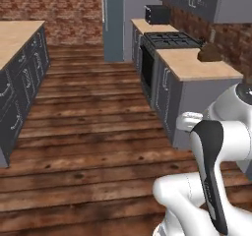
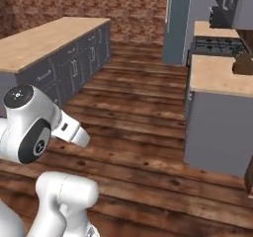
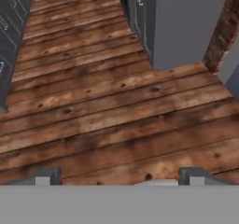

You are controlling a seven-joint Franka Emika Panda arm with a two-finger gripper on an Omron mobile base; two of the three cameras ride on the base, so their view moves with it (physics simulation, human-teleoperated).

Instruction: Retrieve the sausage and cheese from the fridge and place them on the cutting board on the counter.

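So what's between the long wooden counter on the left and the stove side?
Bare plank floor between the island counter and the stove; nothing stands on it in the left base view.

Kitchen: stove [image 1: 172,39], wooden counter [image 1: 197,65], cabinets [image 1: 29,75]

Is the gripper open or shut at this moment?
Open. In the hand view the gripper has its two dark fingertips far apart, and only the wooden floor lies between them.

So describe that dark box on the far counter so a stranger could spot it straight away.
Follow the right-hand light wooden counter past the black gas stove to its far end beside the tall slate-blue fridge. The boxy black appliance sits there, the one upright thing on that stretch.
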